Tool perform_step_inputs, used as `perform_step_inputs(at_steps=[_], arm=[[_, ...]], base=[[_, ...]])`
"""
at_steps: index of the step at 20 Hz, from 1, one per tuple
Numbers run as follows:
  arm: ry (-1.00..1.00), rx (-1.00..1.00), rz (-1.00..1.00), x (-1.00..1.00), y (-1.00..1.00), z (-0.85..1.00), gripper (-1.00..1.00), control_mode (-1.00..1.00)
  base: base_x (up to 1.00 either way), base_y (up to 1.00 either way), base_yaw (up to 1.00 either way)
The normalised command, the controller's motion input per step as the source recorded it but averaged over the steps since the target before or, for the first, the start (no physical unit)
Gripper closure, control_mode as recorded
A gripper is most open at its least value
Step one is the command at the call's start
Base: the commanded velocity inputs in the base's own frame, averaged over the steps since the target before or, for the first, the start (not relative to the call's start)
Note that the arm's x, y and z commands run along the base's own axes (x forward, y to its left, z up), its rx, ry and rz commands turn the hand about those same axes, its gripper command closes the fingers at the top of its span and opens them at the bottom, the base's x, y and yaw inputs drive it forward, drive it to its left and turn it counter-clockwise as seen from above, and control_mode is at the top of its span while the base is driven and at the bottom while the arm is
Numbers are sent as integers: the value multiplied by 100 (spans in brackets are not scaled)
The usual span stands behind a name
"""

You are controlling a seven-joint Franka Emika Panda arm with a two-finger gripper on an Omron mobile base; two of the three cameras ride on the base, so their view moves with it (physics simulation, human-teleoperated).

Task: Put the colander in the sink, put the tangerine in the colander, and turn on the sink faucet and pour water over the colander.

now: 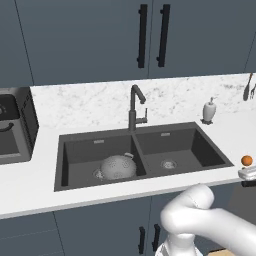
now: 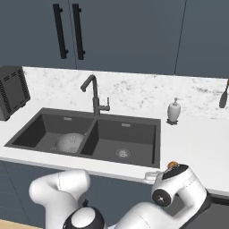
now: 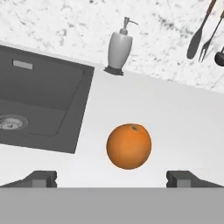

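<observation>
The silver colander [image 1: 117, 167] [image 2: 70, 142] lies in the left basin of the dark double sink [image 1: 200, 145] [image 2: 134, 138]. Behind the divider rises the dark gooseneck sink faucet [image 1: 134, 107] [image 2: 94, 96], with no water running. On the white counter to the right of the sink sits the tangerine [image 3: 129, 146] [image 1: 246, 160], whose top peeks over my hand in the right base view [image 2: 171, 165]. My gripper [image 3: 112, 178] is open, its two tips spread wide to either side of the fruit and nearer the camera than it, touching nothing.
A white soap dispenser [image 3: 119, 50] [image 1: 209, 111] [image 2: 174, 110] stands behind the tangerine by the backsplash. Dark utensils [image 3: 202, 30] hang on the wall at the right. A black appliance [image 1: 15, 125] [image 2: 13, 91] sits left of the sink. The counter's front edge is close below the fruit.
</observation>
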Motion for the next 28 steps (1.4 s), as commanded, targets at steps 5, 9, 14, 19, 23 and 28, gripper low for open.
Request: perform_step_inputs(at_steps=[5, 9, 14, 19, 23, 28], arm=[[9, 39, 8, 24, -60, 12, -100, -100], [1, 34, 8, 28, -43, 5, -100, -100], [2, 29, 10, 26, -29, 0, -100, -100], [3, 27, 11, 36, -24, 10, -100, -100], [9, 25, 10, 42, -25, 11, -100, -100], [11, 24, 9, 35, -29, 2, -100, -100]], base=[[0, 0, 0], [0, 0, 0], [0, 0, 0], [0, 0, 0], [0, 0, 0], [0, 0, 0]])
